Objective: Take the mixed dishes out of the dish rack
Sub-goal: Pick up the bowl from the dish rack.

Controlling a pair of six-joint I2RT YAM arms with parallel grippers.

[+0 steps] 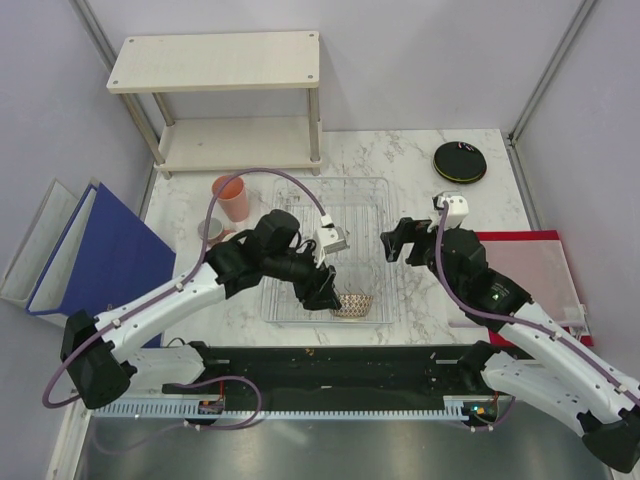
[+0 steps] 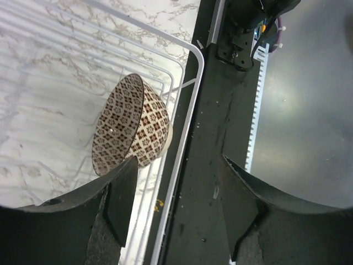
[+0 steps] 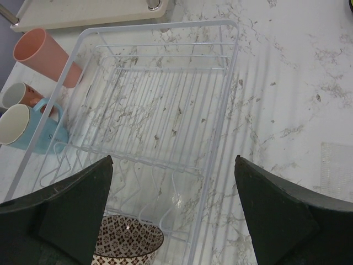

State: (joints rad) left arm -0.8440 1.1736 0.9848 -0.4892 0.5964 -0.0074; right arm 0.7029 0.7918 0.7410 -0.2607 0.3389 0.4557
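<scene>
Beige two-tier shelf [image 1: 215,60] behind, blue folder [image 1: 105,255] left, red mat [image 1: 525,237] right

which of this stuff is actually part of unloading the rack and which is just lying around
Part of the job: wire dish rack, patterned bowl inside it, salmon cup and blue cup beside it, dark plate at the far right.
Just lying about: wooden shelf, blue folder, red tray.

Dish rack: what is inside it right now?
Only the net-patterned bowl, tilted at the near end. The rest of the dish rack looks bare; the left arm covers the middle of the left side.
</scene>
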